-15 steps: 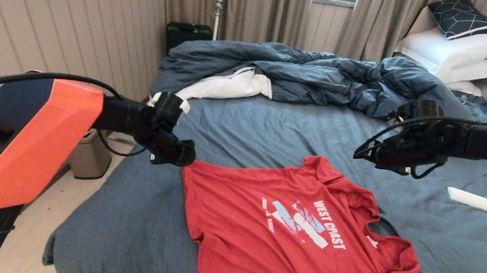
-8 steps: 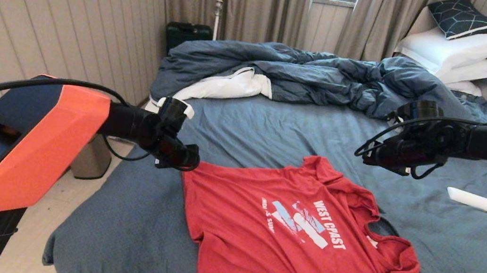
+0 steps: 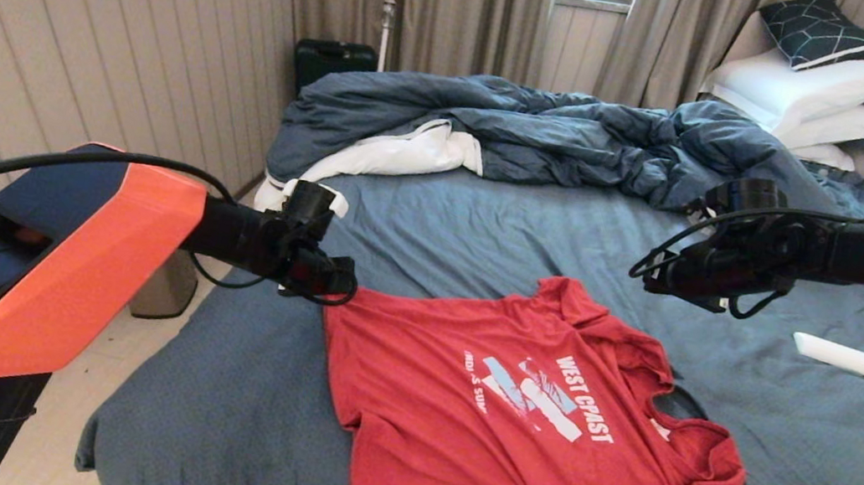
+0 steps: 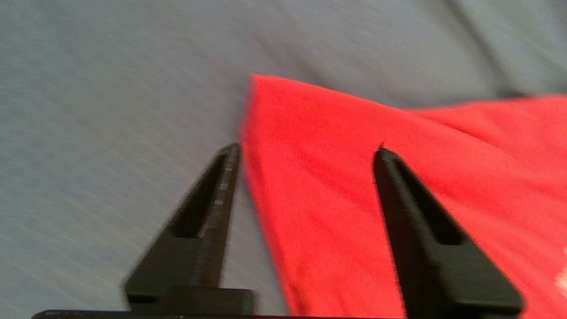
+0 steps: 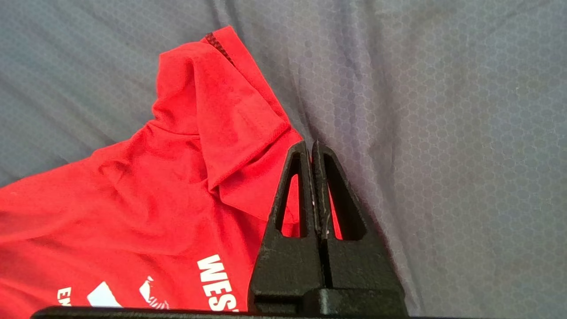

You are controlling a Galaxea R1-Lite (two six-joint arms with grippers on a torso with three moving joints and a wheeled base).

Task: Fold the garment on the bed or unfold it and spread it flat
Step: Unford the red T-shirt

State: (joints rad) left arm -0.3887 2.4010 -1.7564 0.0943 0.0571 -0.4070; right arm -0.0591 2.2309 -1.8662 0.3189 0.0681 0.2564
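Head view, left to right: left gripper (image 3: pixel 337 284), fingers (image 4: pixel 212 208) spread wide, nothing held, at the hem corner of the garment (image 3: pixel 508 422). The garment lies print-up on the bed (image 3: pixel 224 399). Right gripper (image 3: pixel 647 277), fingers (image 5: pixel 301 190) pressed together and empty, hangs above the far sleeve.

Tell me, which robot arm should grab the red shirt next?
Probably the left. The left gripper is open right over the shirt corner, one finger on each side of its edge. The right gripper is shut and empty, above the sleeve.
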